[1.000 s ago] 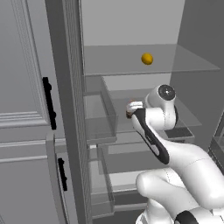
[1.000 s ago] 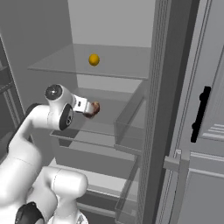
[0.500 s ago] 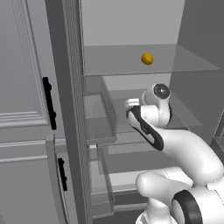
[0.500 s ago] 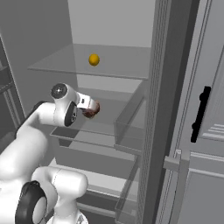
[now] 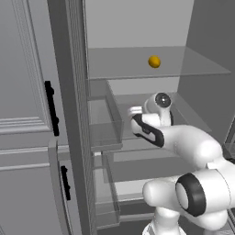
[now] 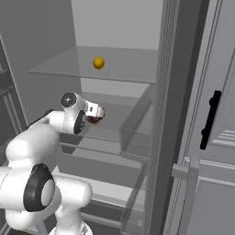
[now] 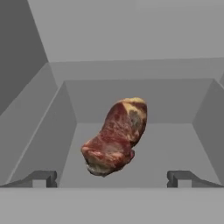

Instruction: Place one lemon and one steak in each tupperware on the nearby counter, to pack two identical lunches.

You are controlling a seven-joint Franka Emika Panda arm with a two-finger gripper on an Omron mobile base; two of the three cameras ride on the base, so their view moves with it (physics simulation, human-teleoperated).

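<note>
While the arm has swung nearer the fridge drawer (image 7: 131, 105), its end effector (image 7: 112, 178) gapes wide and empty before the steak (image 7: 114, 136), a lemon (image 5: 154, 61) waiting on the shelf (image 5: 133, 62) above.

upper shelf (image 5: 193, 69): clear glass, inside the open grey fridge; one lemon (image 5: 154, 61) rests on it near the middle
drawer (image 7: 175, 144): grey, open-topped, below that shelf; one raw steak (image 7: 114, 137) lies on its floor, away from the walls
</note>
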